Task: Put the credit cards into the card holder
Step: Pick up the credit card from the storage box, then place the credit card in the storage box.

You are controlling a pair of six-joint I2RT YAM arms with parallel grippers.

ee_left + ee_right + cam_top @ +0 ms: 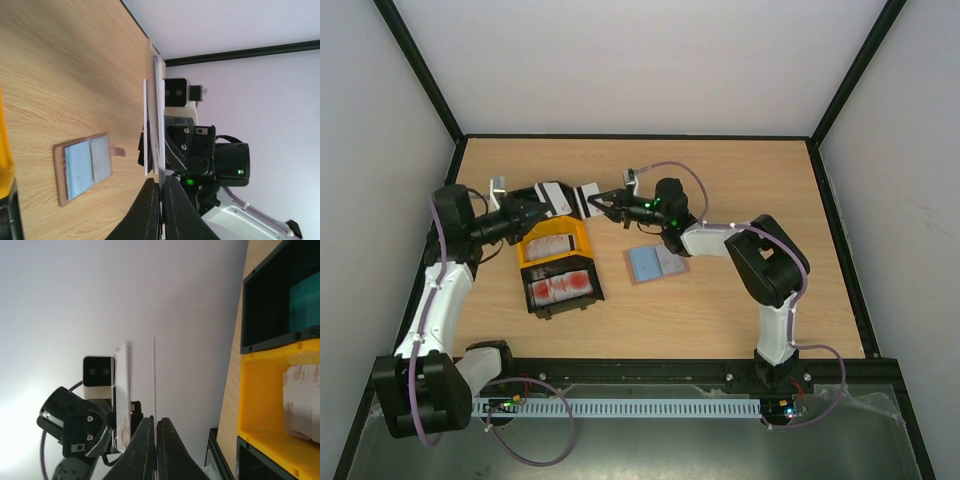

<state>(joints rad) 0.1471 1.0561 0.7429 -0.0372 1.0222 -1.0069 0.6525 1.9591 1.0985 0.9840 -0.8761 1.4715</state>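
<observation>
Both grippers hang above the table's far left, facing each other, each shut on a white credit card. My left gripper (542, 205) (161, 182) pinches one card (555, 196) seen edge-on (159, 115) in its wrist view. Opposite it, my right gripper (602, 204) (155, 419) clamps a second thin card (587, 196) (154, 380). The two cards stand side by side with a small gap between them. The brown card holder (657, 263) (82, 167) lies open on the wood, right of the trays, showing pale blue faces inside.
A yellow tray (578, 240) (260, 390) holds pale cards. In front of it a black tray (592, 296) holds red-and-white cards. The right wrist view shows a black tray (260, 342) with a teal card (305, 295). White walls enclose the table.
</observation>
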